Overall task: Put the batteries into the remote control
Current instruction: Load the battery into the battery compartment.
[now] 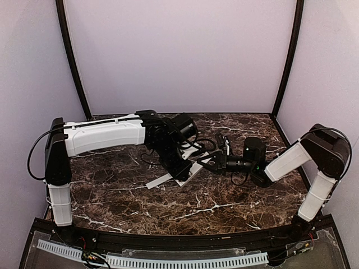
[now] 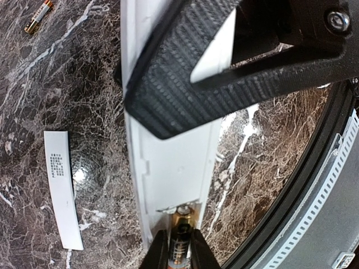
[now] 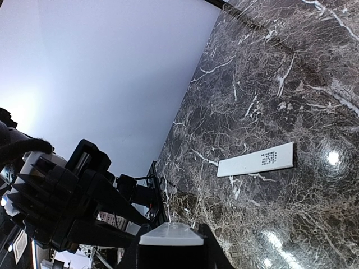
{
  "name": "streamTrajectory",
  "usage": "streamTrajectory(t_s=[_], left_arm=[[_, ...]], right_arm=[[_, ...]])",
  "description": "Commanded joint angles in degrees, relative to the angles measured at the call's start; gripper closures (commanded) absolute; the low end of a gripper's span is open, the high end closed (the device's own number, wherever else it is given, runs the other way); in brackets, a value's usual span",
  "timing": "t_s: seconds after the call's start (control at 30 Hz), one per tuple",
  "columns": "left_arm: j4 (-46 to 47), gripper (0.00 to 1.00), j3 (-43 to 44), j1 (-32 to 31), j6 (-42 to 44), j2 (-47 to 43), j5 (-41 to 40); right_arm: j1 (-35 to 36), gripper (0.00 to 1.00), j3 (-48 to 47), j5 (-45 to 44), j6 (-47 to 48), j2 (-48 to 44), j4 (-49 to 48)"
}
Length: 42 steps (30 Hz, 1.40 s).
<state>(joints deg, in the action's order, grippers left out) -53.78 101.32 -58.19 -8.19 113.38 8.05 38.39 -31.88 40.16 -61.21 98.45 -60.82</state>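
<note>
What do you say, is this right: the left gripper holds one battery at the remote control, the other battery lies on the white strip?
One thing is wrong: the left wrist view shows the other battery on the table, apart from the white strip. The rest holds.

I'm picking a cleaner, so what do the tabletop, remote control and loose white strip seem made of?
Tabletop: polished dark marble or marble-look laminate; white veins, light glare. Remote control: matte white plastic, probably; moulded ridges. White strip: thin plastic, likely; smooth, printed text.

High rear camera looks down; close wrist cameras share the white strip [image 2: 63,188] [image 3: 256,159].
</note>
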Motion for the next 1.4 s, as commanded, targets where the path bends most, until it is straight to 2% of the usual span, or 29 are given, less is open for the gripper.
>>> streamTrajectory(t_s=[0.0, 0.47, 0.93, 1.37], left_arm=[[-2.4, 0.86, 1.25, 0.38, -0.49, 1.67, -3.59], [-2.17, 0.81, 2.28, 0.44, 0.03, 1.76, -0.51], [-1.11, 0.91, 2.73, 0.41, 0.53, 1.75, -2.71], [-1.0, 0.86, 3.72, 0.67, 0.76, 3.44, -2.8]], right_arm=[[0.98, 1.0, 0.7, 3.08, -3.2, 0.47, -8.33], [1.05, 1.0, 1.22, 2.55, -3.84, 1.17, -9.36], [0.98, 1.0, 1.99, 2.81, -6.15, 2.49, -12.14], [1.55, 1.0, 2.69, 3.45, -12.07, 6.96, -20.61]])
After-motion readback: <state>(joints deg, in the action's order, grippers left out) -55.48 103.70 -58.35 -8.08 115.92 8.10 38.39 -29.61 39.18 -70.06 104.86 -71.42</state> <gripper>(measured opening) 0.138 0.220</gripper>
